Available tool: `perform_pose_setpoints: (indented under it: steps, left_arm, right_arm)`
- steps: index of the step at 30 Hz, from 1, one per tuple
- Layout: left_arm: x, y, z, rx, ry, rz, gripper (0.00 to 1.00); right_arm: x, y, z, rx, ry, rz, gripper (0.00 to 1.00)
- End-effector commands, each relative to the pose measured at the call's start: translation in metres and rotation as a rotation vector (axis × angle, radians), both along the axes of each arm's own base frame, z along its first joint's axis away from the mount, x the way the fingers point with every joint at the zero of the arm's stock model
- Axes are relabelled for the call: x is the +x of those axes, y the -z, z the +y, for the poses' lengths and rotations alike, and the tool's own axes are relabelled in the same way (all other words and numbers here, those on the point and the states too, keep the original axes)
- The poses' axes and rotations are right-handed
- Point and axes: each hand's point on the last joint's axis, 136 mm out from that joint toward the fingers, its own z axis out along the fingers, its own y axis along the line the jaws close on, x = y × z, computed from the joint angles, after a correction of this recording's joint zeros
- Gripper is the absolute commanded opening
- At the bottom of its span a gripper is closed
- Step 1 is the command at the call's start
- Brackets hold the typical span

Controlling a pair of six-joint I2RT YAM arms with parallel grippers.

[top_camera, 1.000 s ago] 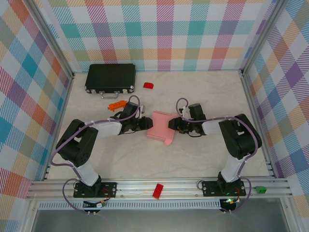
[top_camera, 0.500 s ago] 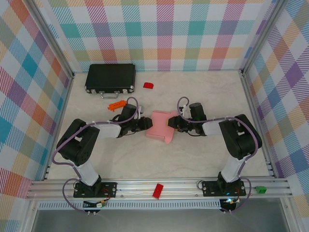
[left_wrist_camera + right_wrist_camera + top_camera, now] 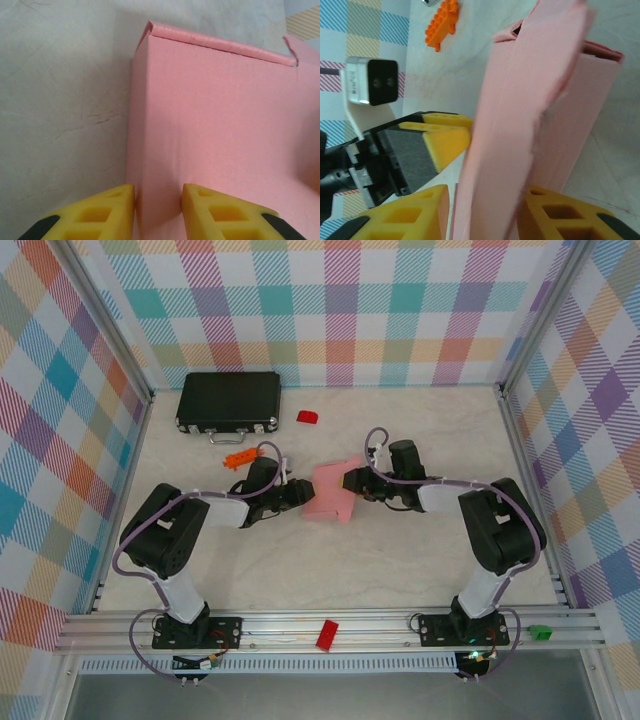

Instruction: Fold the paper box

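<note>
Paper box (image 3: 325, 498): smooth pink card, rectangular, creased.

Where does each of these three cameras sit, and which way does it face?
Top external: above and behind, looking down on the table; left arm and right arm show.
Left wrist: on the left arm, facing the paper box; left gripper's fingers at bottom.
Right wrist: on the right arm, facing the paper box and left gripper; right gripper's fingers at bottom.
Shared: the paper box.
</note>
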Motion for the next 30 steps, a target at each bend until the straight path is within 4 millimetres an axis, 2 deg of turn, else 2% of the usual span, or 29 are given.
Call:
perform_pose_setpoints:
  steps: [1, 9, 14, 20, 25, 30]
  left_arm:
    - [-0.021, 0.031, 0.0, 0.003, 0.029, 0.112, 0.31]
    - [-0.014, 0.035, -0.003, -0.078, 0.009, 0.125, 0.33]
    - [-0.011, 0.037, 0.003, -0.078, -0.025, 0.127, 0.35]
    - [-0.006, 0.029, 0.009, -0.07, -0.048, 0.113, 0.35]
    - [-0.004, 0.029, 0.022, -0.011, -0.101, 0.11, 0.37]
    - [-0.003, 0.018, 0.047, 0.099, -0.184, 0.081, 0.44]
  right_arm:
    - [-0.009, -0.036, 0.021, 0.059, -0.101, -0.087, 0.4]
    - [-0.005, -0.047, 0.028, 0.045, -0.121, -0.106, 0.41]
    - [0.0, -0.055, 0.029, 0.031, -0.115, -0.122, 0.42]
    - [0.008, -0.071, 0.027, -0.011, -0.106, -0.168, 0.45]
    - [0.014, -0.081, 0.03, -0.015, -0.111, -0.179, 0.45]
    - [0.018, -0.096, 0.025, -0.053, -0.092, -0.222, 0.46]
